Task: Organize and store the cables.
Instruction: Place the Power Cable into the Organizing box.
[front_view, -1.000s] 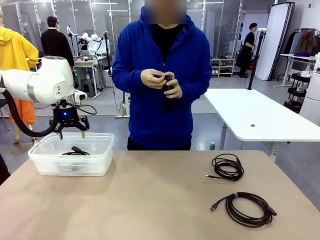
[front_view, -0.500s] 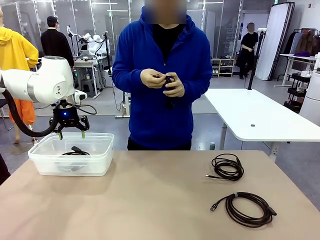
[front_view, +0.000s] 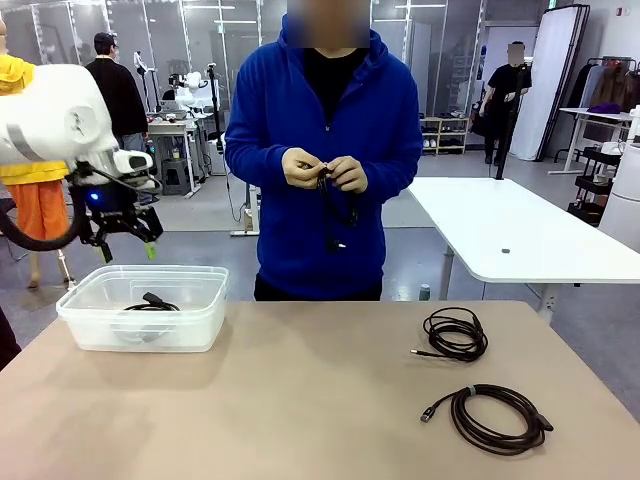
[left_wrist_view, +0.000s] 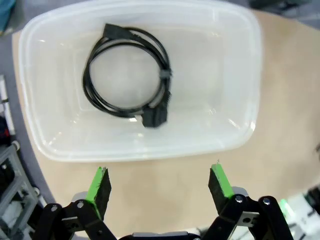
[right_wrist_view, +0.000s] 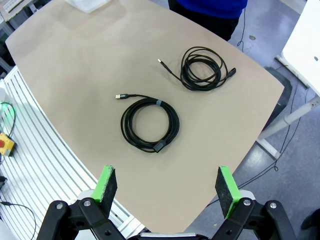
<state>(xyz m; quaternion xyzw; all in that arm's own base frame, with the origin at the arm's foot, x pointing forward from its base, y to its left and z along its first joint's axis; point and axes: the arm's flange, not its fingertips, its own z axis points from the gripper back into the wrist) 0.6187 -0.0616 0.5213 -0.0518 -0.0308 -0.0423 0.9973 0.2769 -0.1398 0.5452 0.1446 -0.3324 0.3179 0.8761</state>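
One coiled black cable (left_wrist_view: 154, 116) lies inside the clear plastic tub (left_wrist_view: 240, 75) at the left of the tan surface (front_view: 300, 400). The left arm's jaws hang above the tub, spread apart and empty. A small black coil (front_view: 478, 342) and a bigger black coil (right_wrist_view: 126, 124) lie near each other at the right, below the right arm's jaws, also spread and empty. The person's hands (front_view: 300, 168) hold another black cable (front_view: 353, 210) at chest height.

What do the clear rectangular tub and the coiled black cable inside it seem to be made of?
The clear rectangular tub looks like slightly frosted plastic: the table shows through its walls. The coiled black cable inside seems sheathed in matte rubber or plastic, with little glare; which one is unclear.
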